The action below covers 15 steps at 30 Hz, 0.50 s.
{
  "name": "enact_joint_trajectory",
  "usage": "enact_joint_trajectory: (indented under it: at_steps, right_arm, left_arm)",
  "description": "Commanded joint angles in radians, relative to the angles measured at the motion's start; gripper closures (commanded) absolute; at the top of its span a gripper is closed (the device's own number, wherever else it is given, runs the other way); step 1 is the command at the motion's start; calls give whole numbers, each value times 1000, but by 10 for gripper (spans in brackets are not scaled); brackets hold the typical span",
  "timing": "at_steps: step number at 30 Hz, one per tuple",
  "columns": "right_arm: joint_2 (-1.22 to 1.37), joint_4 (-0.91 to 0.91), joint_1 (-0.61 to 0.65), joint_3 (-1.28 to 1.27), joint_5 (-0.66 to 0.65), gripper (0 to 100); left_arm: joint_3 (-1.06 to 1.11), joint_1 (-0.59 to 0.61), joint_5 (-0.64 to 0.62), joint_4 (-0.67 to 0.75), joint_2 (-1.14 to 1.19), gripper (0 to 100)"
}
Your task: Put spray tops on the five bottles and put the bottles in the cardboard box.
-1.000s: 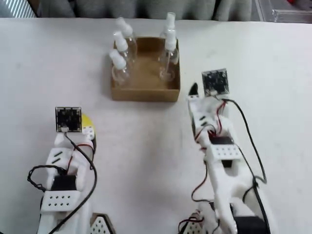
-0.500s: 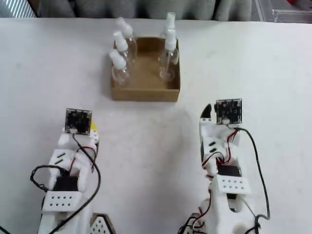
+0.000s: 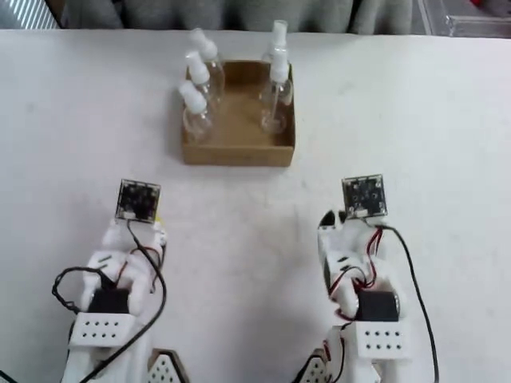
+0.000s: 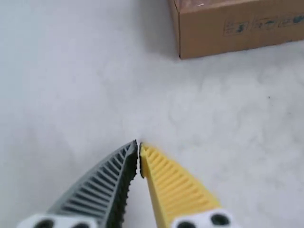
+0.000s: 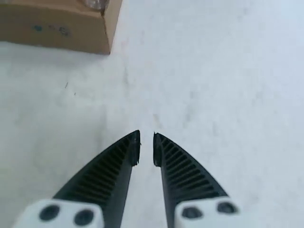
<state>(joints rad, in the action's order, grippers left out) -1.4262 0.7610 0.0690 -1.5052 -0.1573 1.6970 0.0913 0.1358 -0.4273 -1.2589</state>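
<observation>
The cardboard box (image 3: 238,148) sits at the far middle of the table. Several clear bottles with white spray tops stand upright in it, some along one side (image 3: 196,100) and two along the other (image 3: 277,88). My left gripper (image 4: 139,145), grey and yellow, is shut on nothing, low over bare table well short of the box (image 4: 237,26). My right gripper (image 5: 146,137), black, is shut but for a sliver between its tips and holds nothing. It is also back from the box corner (image 5: 61,28). Both arms (image 3: 120,263) (image 3: 359,271) are folded near the front edge.
White tabletop (image 3: 415,104) lies open around the box and between the two arms. Loose black and red cables (image 3: 415,263) hang off the arms near the front edge. A clear plastic container (image 3: 471,20) stands at the far right corner.
Both arms drew back from the box toward the front edge, the right one much farther. The bottles and box stayed put.
</observation>
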Motion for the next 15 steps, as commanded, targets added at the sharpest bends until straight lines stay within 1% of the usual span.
enact_joint_trajectory:
  at_steps: [1,4,9,12,15]
  right_arm:
    - [-99,113,44,-20,-8,982]
    - [-185,154,61,-89,-6,982]
    - [-337,168,51,-189,-3,982]
    - [-381,282,53,-184,-3,981]
    - [-372,321,59,-184,-3,981]
  left_arm:
    - [-9,-5,9,-100,-4,976]
    - [-20,-5,3,-130,-4,976]
    - [-18,-5,8,-124,-4,976]
    - [-18,-5,8,-124,-4,976]
    - [-18,-5,8,-124,-4,976]
